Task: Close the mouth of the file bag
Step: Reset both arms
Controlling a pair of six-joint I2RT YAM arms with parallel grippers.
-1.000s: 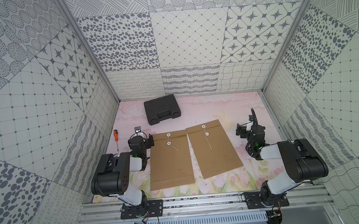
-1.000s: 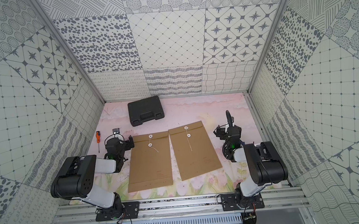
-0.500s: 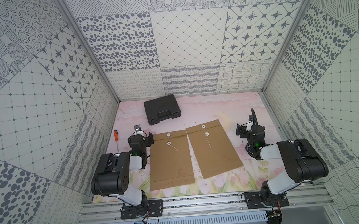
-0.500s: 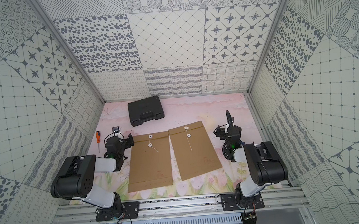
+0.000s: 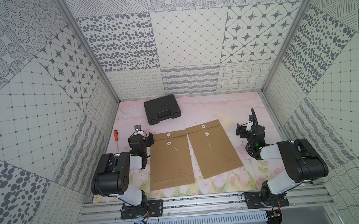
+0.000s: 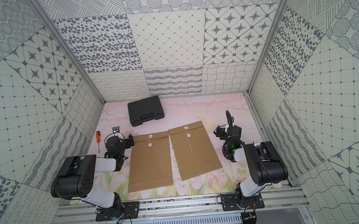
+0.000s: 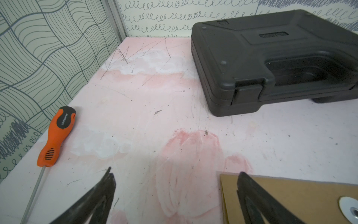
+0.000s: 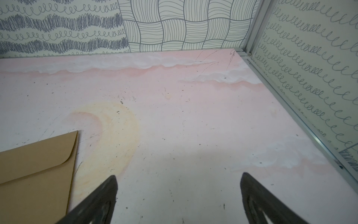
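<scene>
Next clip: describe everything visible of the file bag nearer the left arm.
The file bag is a brown paper envelope, flat on the pink table, flap folded down at its far end. One white disc is on the flap, another below; the string trails loose. Red print marks its near end. The open left end effector is beside its far corner.

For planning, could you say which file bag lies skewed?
The file bag nearer the right gripper; the other file bag, beside the left gripper, lies straight.

Brown left file bag (image 5: 171,159) and right file bag (image 5: 215,150) lie flat, both untied.
</scene>
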